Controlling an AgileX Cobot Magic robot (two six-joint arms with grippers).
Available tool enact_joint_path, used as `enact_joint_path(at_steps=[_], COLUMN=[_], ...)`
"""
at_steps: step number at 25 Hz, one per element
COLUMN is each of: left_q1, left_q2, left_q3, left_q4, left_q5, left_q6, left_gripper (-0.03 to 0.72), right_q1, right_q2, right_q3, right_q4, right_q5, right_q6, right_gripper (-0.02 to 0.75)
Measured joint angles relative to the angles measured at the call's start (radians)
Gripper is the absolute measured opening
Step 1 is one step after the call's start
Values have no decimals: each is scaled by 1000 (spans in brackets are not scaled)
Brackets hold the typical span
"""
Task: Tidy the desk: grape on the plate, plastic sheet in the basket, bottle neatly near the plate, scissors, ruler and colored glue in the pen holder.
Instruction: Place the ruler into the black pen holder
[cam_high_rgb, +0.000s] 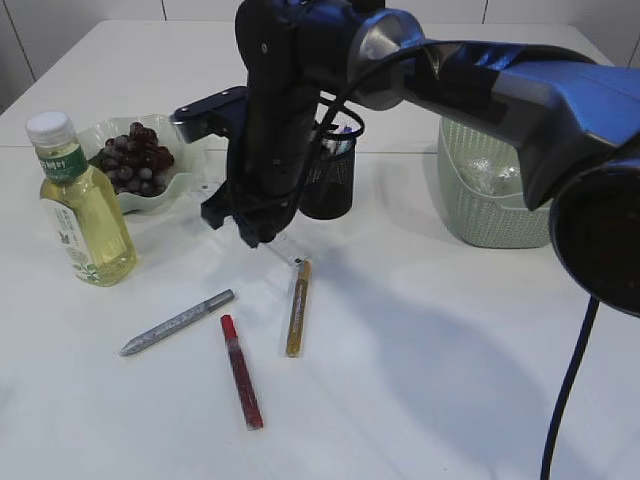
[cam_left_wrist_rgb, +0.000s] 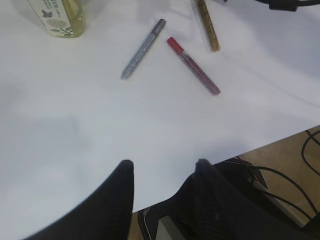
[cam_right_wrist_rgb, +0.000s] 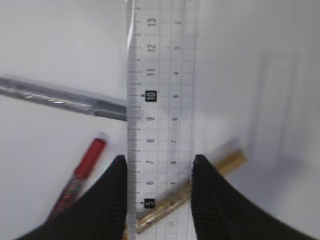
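— At nine o'clock on the desk, what do you see?

— From my side, the bottle of yellow liquid stands upright at the far left, white cap on. Just behind it, toward ten o'clock, the grape bunch lies on the pale plate.

— And moving toward the middle?

— Three colored glue sticks lie loose on the white surface: the silver glue at about seven o'clock, the red glue beside it, the gold glue next along, none touching another. My left tool hangs over bare desk near the front edge, its two dark fingers standing partly apart with nothing between them; in its own view the same three sticks lie well ahead at twelve o'clock.

— The right one?

— My right tool has reached across the middle and hangs above the glue sticks. Its fingers stand partly apart, pressed on either edge of the clear ruler, which runs straight out toward twelve o'clock in the wrist view, off the desk. Through it I see the gold stick beneath.

— Behind that arm?

— Partly hidden by it, the black mesh pen holder stands at twelve o'clock. I cannot make out what is in it.

— Far right?

— The pale green basket sits at two o'clock, with crumpled plastic sheet inside.
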Motion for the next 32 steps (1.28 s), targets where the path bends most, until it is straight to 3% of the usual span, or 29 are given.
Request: enact_joint_path(at_steps=[4, 13, 16, 20, 24, 28, 32], left_q1=[0, 0, 0, 0, 0, 0, 0], left_q2=[0, 0, 0, 0, 0, 0, 0], left_q3=[0, 0, 0, 0, 0, 0, 0], left_q4=[0, 0, 0, 0, 0, 0, 0], left_q5=[0, 0, 0, 0, 0, 0, -6], left_q6=[0, 0, 0, 0, 0, 0, 0], left_gripper=[299, 299, 299, 299, 299, 299, 299], right_q1=[0, 1, 1, 1, 1, -24, -93], right_q2=[-4, -106, -194, -363, -524, -592, -588], right_q3=[0, 65, 208, 496, 758, 898, 916], right_q4=[-151, -121, -121, -128, -205, -228, -213], right_q5=[4, -58, -196, -487, -798, -1070, -1208], right_q6=[130, 68, 54, 49, 47, 46, 53], right_gripper=[307, 307, 307, 307, 307, 307, 307])
